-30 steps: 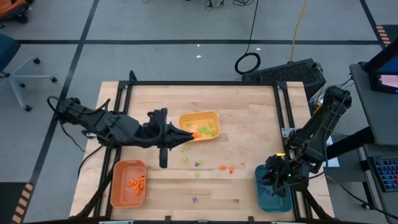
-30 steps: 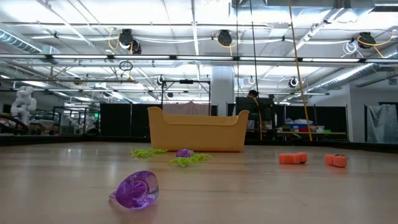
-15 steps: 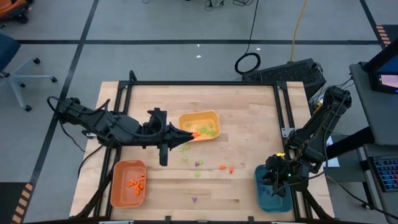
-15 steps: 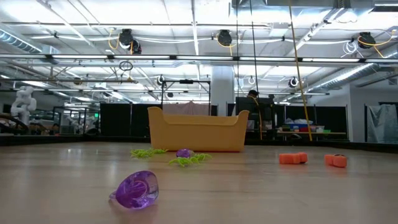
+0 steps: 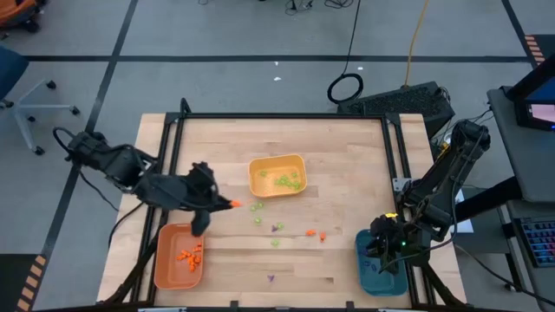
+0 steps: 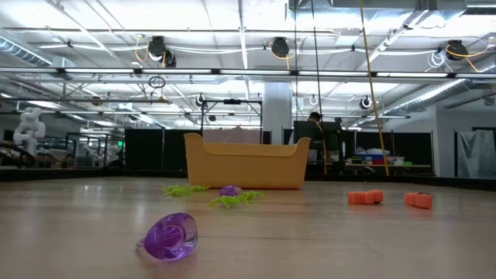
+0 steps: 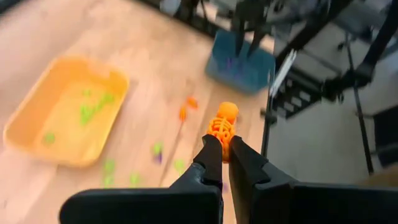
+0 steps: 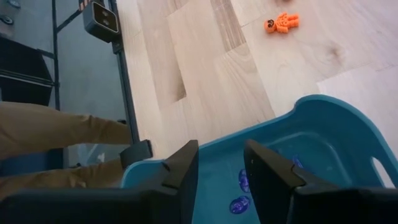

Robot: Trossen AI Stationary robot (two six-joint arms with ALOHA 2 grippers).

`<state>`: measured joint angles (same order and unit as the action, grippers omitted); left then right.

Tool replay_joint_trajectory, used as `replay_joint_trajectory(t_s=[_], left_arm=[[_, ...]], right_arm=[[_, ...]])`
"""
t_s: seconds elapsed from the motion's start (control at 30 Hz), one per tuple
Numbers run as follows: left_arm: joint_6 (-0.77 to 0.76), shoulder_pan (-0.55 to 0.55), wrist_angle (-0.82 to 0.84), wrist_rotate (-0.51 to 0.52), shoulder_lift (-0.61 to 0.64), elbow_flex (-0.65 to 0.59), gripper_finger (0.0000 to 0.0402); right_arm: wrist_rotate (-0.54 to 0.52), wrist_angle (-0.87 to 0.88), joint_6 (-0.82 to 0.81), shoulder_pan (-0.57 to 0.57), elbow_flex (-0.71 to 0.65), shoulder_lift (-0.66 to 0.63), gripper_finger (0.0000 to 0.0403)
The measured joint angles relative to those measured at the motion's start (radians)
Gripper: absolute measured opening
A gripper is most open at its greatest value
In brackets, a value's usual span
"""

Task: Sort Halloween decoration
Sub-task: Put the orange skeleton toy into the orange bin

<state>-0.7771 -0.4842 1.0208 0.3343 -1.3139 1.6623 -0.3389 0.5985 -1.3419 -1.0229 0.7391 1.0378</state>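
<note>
High view: wooden slatted tabletop (image 5: pixel 347 173). Left claw (image 5: pixel 232 205) clenched on a tiny orange skeleton figure (image 5: pixel 236 204), between the orange plastic rectangular tray (image 5: pixel 163 256) and the yellow plastic rectangular tray (image 5: pixel 257 180). Right claw (image 5: pixel 385 251) above the teal plastic rectangular tray (image 5: pixel 362 276).

Low view: purple ring-like piece (image 6: pixel 168 235) nearest; green spider-like pieces (image 6: pixel 236 199) before the yellow tray; two orange pieces (image 6: pixel 365 198) to one side.

Left wrist view: skeleton figure pinched at the fingertips (image 7: pixel 214 149).

Right wrist view: fingers parted, grasping nothing, over purple pieces (image 8: pixel 244 180) in the teal tray.
</note>
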Motion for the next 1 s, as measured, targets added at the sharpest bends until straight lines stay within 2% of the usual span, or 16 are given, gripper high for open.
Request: replay_joint_trajectory(t_s=[0.3, 0.43, 0.67, 0.87, 1.0], left_arm=[[-0.282, -0.161, 0.352, -0.146, 0.0, 0.0, 0.0004], [-0.353, -0.251, 0.427, -0.209, -0.023, -0.028, 0.0004], [-0.446, -0.369, 0.428, -0.239, -0.055, -0.141, 0.0004], [-0.474, -0.42, 0.418, -0.304, -0.088, -0.257, 0.0004], [-0.474, -0.434, 0.338, -0.336, -0.093, -0.361, 0.0004]], right_arm=[[0.0, 0.02, 0.0, 0.0, 0.0, 0.0, 0.0118], [0.0, 0.027, 0.0, 0.0, 0.0, 0.0, 0.0118], [-0.002, 0.043, 0.0, 0.0, 0.0, 0.0, 0.0118], [-0.002, 0.043, 0.0, 0.0, 0.0, 0.0, 0.0118], [-0.003, 0.043, 0.0, 0.0, 0.0, 0.0, 0.0118]])
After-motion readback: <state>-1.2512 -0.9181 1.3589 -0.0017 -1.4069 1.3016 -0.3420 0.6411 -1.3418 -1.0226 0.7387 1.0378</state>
